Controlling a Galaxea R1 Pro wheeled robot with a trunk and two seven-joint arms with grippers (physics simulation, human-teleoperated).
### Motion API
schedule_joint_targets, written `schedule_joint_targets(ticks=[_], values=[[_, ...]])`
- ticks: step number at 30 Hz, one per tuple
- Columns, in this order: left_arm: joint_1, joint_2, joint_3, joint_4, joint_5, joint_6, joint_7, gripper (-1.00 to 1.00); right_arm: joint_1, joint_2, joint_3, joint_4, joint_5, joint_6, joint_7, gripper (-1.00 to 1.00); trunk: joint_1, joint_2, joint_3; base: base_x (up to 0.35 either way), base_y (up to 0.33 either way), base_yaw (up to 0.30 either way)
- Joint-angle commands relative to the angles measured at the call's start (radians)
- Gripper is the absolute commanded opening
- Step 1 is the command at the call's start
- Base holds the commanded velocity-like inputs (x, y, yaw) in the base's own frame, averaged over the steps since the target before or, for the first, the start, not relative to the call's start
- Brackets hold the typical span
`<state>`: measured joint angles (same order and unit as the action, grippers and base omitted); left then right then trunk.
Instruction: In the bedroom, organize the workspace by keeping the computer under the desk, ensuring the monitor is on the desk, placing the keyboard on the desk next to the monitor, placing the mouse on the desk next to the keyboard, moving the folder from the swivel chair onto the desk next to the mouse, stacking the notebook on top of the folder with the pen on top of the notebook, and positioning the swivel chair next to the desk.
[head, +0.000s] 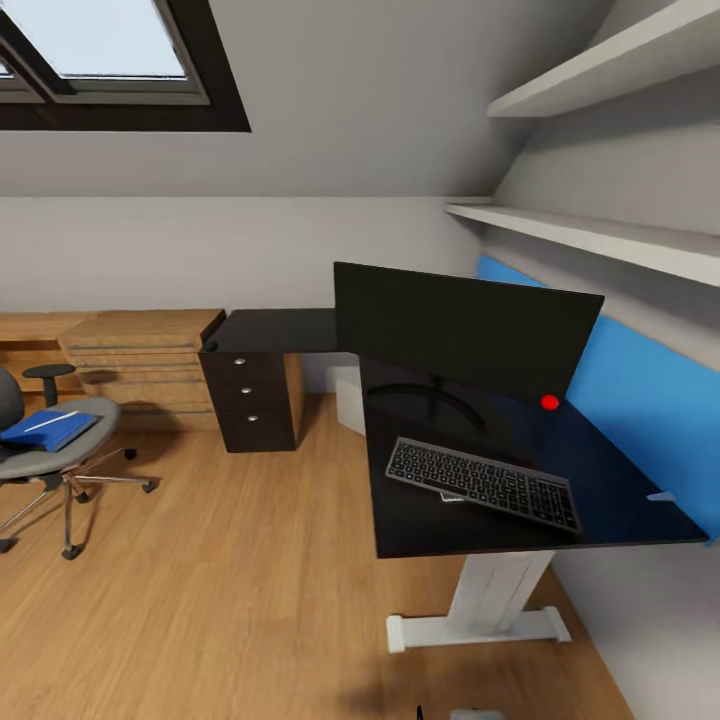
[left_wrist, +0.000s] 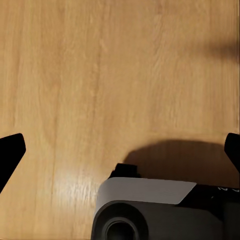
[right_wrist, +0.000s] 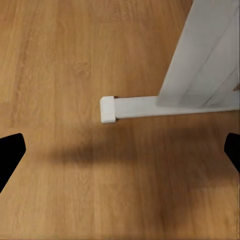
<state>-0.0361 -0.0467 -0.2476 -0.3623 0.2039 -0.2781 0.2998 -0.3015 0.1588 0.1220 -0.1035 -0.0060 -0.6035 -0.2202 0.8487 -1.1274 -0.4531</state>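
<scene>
Keyboard (head: 484, 481) lies near desk (head: 640, 500) front edge, monitor (head: 465, 333) behind.

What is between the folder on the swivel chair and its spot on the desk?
Nothing visible blocks it. The blue folder lies on the swivel chair, and only open wood floor separates the chair from the desk. The desk surface right of the keyboard looks bare.
</scene>
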Motion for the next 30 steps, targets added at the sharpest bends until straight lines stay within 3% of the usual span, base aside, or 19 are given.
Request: schedule_joint_targets(ticks=[1,11,18,25,30], values=[[-0.001,0.001,-0.009,0.0,0.009,-0.004,0.007,1.0,-0.001,0.0,0.008,0.001,0.0,-0.001,-0.008,1.0,0.0,-0.001,-0.001,0.0,-0.346,0.0],[-0.001,0.001,-0.009,0.0,0.01,-0.005,0.007,1.0,-0.001,-0.001,0.008,0.001,0.0,-0.001,-0.008,1.0,0.0,-0.001,-0.001,0.0,-0.338,0.0],[-0.001,0.0,-0.007,-0.002,0.009,-0.046,0.006,1.0,-0.001,-0.001,0.01,0.0,0.0,-0.001,-0.009,1.0,0.0,-0.001,-0.001,0.0,-0.088,0.0],[-0.001,0.001,-0.004,-0.002,0.011,-0.096,0.008,1.0,-0.001,-0.004,0.008,-0.001,0.0,-0.004,-0.009,1.0,-0.027,0.048,0.021,0.0,-0.005,0.0],[-0.001,0.0,-0.003,-0.004,0.052,-0.112,0.008,1.0,-0.001,-0.005,0.008,-0.001,0.002,-0.037,-0.009,1.0,-0.046,0.083,0.037,0.0,0.0,0.0]])
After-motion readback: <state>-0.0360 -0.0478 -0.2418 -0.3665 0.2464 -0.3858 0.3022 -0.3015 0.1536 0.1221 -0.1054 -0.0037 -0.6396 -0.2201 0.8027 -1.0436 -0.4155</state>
